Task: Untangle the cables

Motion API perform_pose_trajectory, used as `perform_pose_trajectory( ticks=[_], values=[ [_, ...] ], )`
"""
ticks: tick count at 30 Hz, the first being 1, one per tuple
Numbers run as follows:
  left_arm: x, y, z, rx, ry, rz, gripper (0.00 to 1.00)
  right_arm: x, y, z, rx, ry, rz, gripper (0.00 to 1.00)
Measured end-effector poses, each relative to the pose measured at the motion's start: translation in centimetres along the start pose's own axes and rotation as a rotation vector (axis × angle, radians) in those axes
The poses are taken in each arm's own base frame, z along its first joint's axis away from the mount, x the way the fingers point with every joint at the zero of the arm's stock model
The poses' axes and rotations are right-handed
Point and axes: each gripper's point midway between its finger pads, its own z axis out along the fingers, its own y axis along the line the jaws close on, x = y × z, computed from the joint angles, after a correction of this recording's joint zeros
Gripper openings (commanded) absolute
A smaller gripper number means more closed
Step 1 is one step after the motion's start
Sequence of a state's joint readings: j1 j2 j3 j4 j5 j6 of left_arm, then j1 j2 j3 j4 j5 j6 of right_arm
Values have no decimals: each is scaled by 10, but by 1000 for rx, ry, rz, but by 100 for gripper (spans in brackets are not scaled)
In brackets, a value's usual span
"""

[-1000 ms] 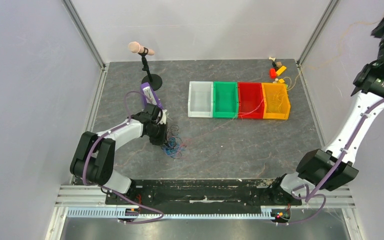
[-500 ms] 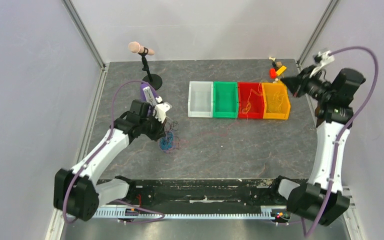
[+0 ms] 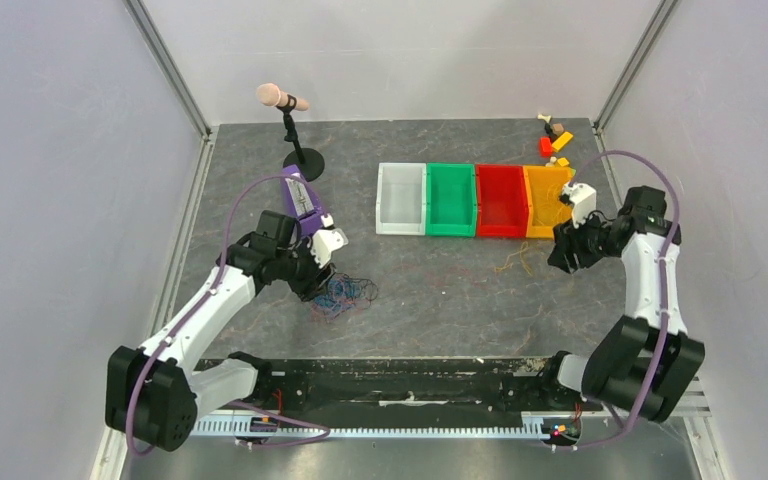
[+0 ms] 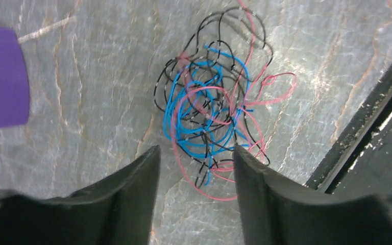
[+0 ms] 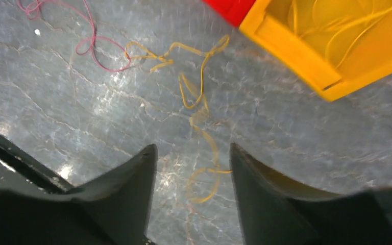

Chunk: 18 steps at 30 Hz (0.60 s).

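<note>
A tangle of blue, black and red cables (image 4: 212, 109) lies on the grey table, just right of my left gripper (image 3: 322, 287) in the top view (image 3: 342, 293). In the left wrist view my left gripper (image 4: 196, 149) is open above the tangle's near edge, with only loose loops showing between its fingers. A single yellow cable (image 5: 200, 97) lies loose in front of the yellow bin (image 5: 306, 56), beside a thin red cable (image 5: 94, 48). My right gripper (image 5: 193, 146) hangs open over the yellow cable's near loop and holds nothing. The top view shows my right gripper (image 3: 560, 255) beside that cable (image 3: 510, 263).
Four bins stand in a row: clear (image 3: 401, 228), green (image 3: 450, 230), red (image 3: 501, 232), yellow (image 3: 550, 234), with yellow strands inside the last. A microphone stand (image 3: 295, 140) is at the back left, small toys (image 3: 552, 138) at the back right. A black rail (image 4: 367, 127) borders the near edge.
Both grippers have opened. The left one let go of the tangle, which has settled on the table. The right arm swung down from high on the right to the table beside the yellow bin.
</note>
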<state>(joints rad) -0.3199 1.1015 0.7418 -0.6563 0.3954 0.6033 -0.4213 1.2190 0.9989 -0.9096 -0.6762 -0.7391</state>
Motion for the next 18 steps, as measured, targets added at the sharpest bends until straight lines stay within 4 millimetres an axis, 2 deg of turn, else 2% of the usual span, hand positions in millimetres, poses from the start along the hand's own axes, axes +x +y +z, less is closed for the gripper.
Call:
perform_pose_trajectory(
  ticks=[2,3,5,7,9,11,14,18],
  values=[
    [-7,-4,-1,34,-16,19,75,17,-2,7,-34,73,-5,89],
    [-14,-5,-3,55,-29,30,76,22,-2,9,-50,94,-4,91],
    [-34,-6,-5,81,-60,64,77,23,2,8,-95,120,-33,91],
    [-56,-9,-5,111,-96,102,77,15,7,9,-125,116,-88,90],
    [-79,-16,0,150,-131,152,77,8,22,15,-174,110,-158,90],
    [-95,-27,11,201,-151,188,77,5,38,25,-223,102,-221,89],
    [-113,-53,37,295,-159,203,77,11,59,43,-287,112,-288,89],
    [-124,-86,70,391,-156,179,77,15,68,66,-331,115,-374,89]
  ],
)
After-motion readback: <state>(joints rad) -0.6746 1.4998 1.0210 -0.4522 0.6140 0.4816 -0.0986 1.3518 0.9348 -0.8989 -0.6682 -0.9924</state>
